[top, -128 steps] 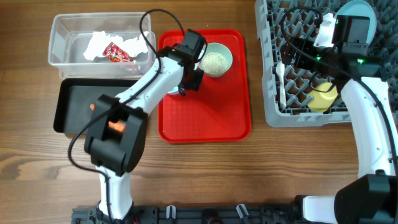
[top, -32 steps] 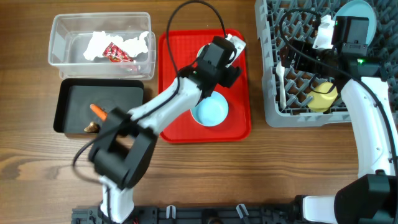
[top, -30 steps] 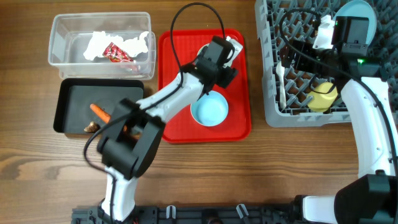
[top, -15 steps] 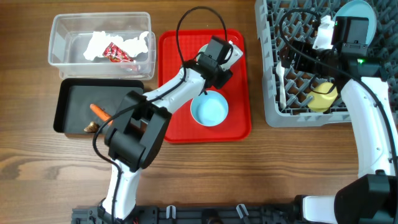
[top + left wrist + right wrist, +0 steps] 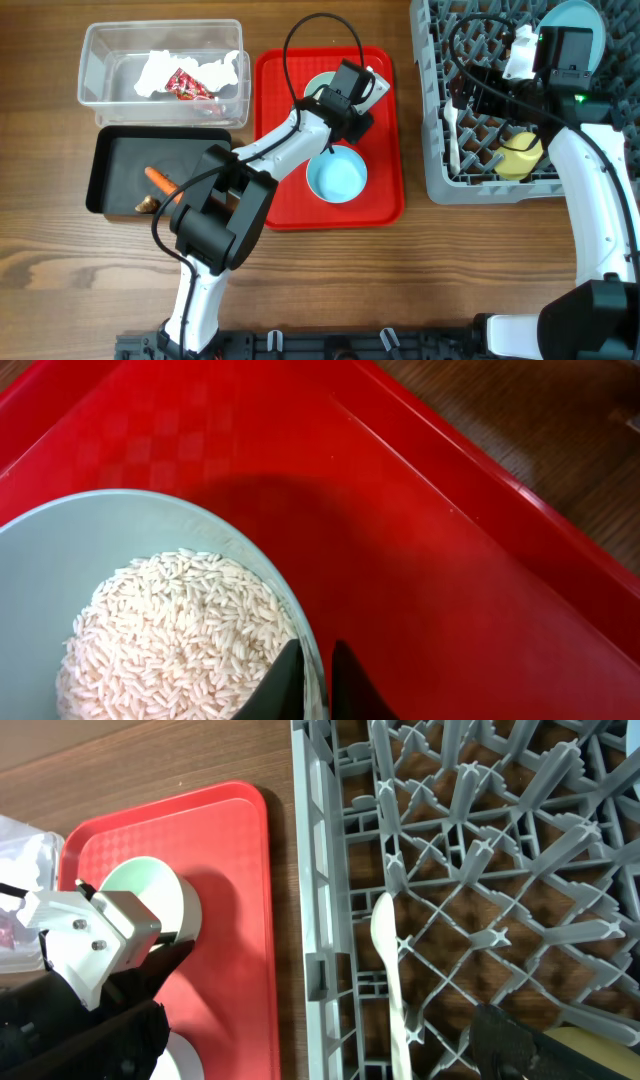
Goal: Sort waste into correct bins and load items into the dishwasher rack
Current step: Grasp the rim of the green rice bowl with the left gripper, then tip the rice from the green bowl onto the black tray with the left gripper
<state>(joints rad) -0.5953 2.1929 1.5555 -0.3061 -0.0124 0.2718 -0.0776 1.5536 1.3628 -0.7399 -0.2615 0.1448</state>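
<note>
My left gripper (image 5: 318,682) pinched the pale bowl (image 5: 60,565) by its rim, bottom centre, presumably to dump the rice (image 5: 180,625).

We're looking at the white spoon (image 5: 393,978) lying in the grey rack (image 5: 312,850), red tray (image 5: 235,920) right beside, pale bowl (image 5: 140,885) on it.

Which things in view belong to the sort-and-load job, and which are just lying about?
Job: rice bowl, blue bowl, clear tub, black tray, carrot piece, tissue, wrapper, rack, spoon, yellow cup, plate.
Lying about: red serving tray, table.
</note>
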